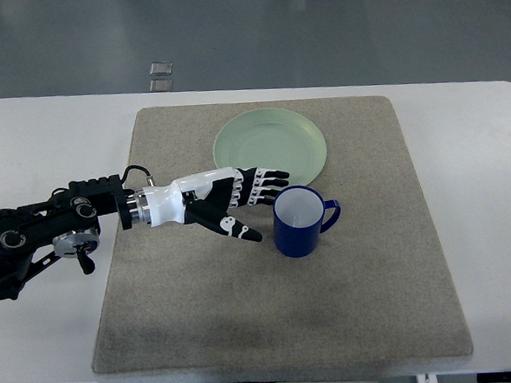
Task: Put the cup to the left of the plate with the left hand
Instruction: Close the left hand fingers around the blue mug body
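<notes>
With the left robot hand (239,201) spread open and empty, reaching rightward along its long axis, fingertips just short of the blue cup (298,222), upright on the mat (202,316) just below the green plate (270,145), handle turned away rightward.

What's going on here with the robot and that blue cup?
The robot's left hand reaches in from the left with its fingers spread, just beside the blue cup but not yet gripping it. The cup stands upright on the grey mat, handle pointing right, just in front of the pale green plate. It still has to be moved to the plate's left. The right arm is out of view.
</notes>
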Controlling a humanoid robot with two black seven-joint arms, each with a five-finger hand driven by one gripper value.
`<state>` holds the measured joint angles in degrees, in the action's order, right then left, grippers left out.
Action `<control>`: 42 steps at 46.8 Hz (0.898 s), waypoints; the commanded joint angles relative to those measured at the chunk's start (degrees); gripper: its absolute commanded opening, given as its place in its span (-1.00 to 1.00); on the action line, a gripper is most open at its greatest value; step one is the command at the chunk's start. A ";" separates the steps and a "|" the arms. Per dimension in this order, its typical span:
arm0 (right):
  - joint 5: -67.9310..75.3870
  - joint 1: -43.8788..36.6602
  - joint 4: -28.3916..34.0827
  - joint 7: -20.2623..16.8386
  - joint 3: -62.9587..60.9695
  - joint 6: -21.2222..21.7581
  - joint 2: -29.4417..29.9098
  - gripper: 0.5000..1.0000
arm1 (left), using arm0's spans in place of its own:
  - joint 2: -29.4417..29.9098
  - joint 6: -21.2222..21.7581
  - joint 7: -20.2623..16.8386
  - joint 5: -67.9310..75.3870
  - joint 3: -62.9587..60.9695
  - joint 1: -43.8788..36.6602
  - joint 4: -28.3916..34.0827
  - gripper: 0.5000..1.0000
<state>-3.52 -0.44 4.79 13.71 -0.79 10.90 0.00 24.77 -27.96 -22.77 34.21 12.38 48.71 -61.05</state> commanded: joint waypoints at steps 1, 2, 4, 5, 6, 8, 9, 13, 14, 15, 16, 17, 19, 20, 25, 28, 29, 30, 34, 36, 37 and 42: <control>0.00 0.00 -0.04 0.00 0.00 0.00 0.00 0.73 | -1.48 0.02 0.09 -0.20 0.01 -0.01 1.54 0.99; 0.00 0.00 0.04 0.00 0.00 0.00 0.00 0.73 | -1.83 0.02 0.09 -0.20 0.10 -0.01 1.81 0.99; 0.00 0.00 0.04 0.00 0.00 0.00 0.00 0.73 | -2.53 0.10 0.01 -0.20 0.10 -0.01 2.34 0.99; 0.00 0.00 0.04 0.00 0.00 0.00 0.00 0.73 | -2.80 0.10 0.09 -0.20 0.10 -0.01 2.60 0.99; 0.00 0.00 0.04 0.00 0.00 0.00 0.00 0.73 | -3.15 0.02 0.09 -0.11 0.10 -0.01 2.86 0.99; 0.00 0.00 -0.04 0.00 0.00 0.00 0.00 0.73 | -3.94 0.10 0.01 -0.02 0.10 -0.01 3.48 0.99; 0.00 0.00 -0.04 0.00 0.00 0.00 0.00 0.73 | -4.38 0.10 0.00 -0.02 0.19 -0.01 3.83 0.99; 0.00 0.00 -0.04 0.00 0.00 0.00 0.00 0.73 | -6.22 0.19 0.00 -0.37 0.19 -0.01 5.41 0.99; 0.00 0.00 -0.04 0.00 0.00 0.00 0.00 0.73 | -6.58 0.19 0.00 -0.46 0.19 -0.01 5.68 0.99; 0.00 0.00 0.04 0.00 0.00 0.00 0.00 0.73 | -6.84 0.19 0.00 -0.46 0.19 -0.01 5.94 0.99; 0.00 0.00 0.04 0.00 0.00 0.00 0.00 0.73 | -7.02 0.19 0.00 -0.46 0.19 -0.01 6.12 0.99; 0.00 0.00 0.04 0.00 0.00 0.00 0.00 0.73 | -7.11 0.10 0.00 -0.46 0.19 -0.10 6.29 0.99; 0.00 0.00 0.04 0.00 0.00 0.00 0.00 0.73 | -7.19 0.10 0.00 -0.46 0.19 -0.10 6.47 0.99; 0.00 0.00 -0.04 0.00 0.00 0.00 0.00 0.73 | -7.37 0.10 0.00 -0.46 0.19 -0.10 6.47 0.99; 0.00 0.00 0.04 0.00 0.00 0.00 0.00 0.73 | -7.90 0.10 0.00 -0.11 0.19 -0.10 6.56 0.99; 0.00 0.00 0.04 0.00 0.00 0.00 0.00 0.73 | -8.34 0.19 -0.08 -0.11 0.27 -0.10 6.56 0.99; 0.00 0.00 -0.04 0.00 0.00 0.00 0.00 0.73 | -8.60 0.19 0.00 -0.02 0.27 -0.10 6.56 0.99; 0.00 0.00 -0.04 0.00 0.00 0.00 0.00 0.73 | -8.69 0.28 0.00 -0.02 0.27 -0.10 6.56 0.99; 0.00 0.00 0.04 0.00 0.00 0.00 0.00 0.73 | -9.04 0.37 0.00 -0.02 0.27 -0.01 6.56 0.99; 0.00 0.00 -0.04 0.00 0.00 0.00 0.00 0.73 | -9.13 0.37 0.00 -0.02 0.27 -0.10 6.56 0.99; 0.00 0.00 -0.04 0.00 0.00 0.00 0.00 0.73 | -9.21 0.37 0.00 -0.02 0.27 -0.10 6.56 0.99; 0.00 0.00 -0.04 0.00 0.00 0.00 0.00 0.73 | -9.57 0.37 0.00 0.07 0.19 -0.10 6.56 0.99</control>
<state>-3.51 -0.43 4.78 13.71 -0.79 10.90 0.00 15.30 -27.60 -22.77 34.24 12.66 48.61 -54.49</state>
